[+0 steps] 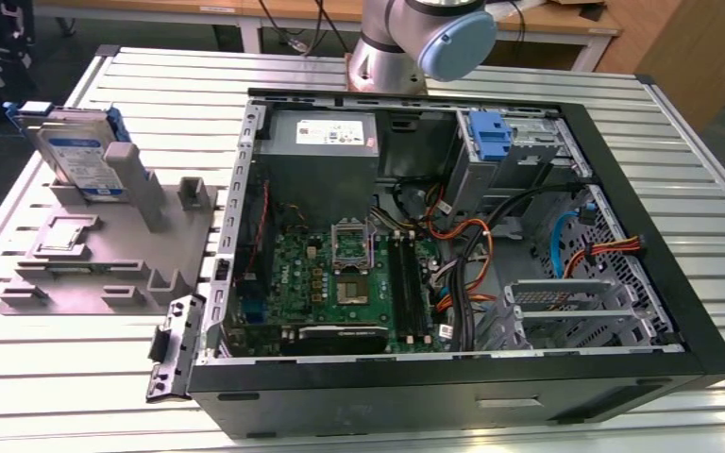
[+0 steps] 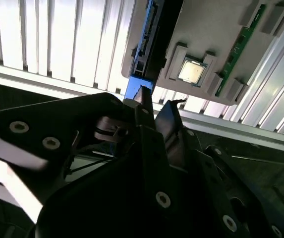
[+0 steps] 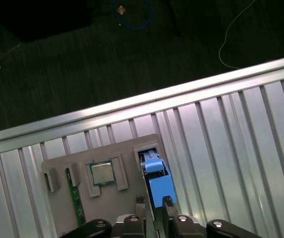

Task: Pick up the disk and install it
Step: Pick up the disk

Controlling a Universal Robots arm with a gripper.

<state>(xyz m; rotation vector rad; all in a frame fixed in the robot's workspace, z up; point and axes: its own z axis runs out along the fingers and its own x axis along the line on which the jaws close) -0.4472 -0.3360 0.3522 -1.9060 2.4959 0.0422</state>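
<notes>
Exterior view: the disk stands on edge in the grey holder, on the exterior view's left of the open computer case and apart from it. You face a carry over cables, where a weak pinch risks a drop.

Second wrist view: the gripper is slightly open, holding nothing, near the disk's blue carrier.

First wrist view: the fingertips sit above the thin upper edge. An off-centre descent could strike the carrier or tip the disk toward the processor.
</notes>
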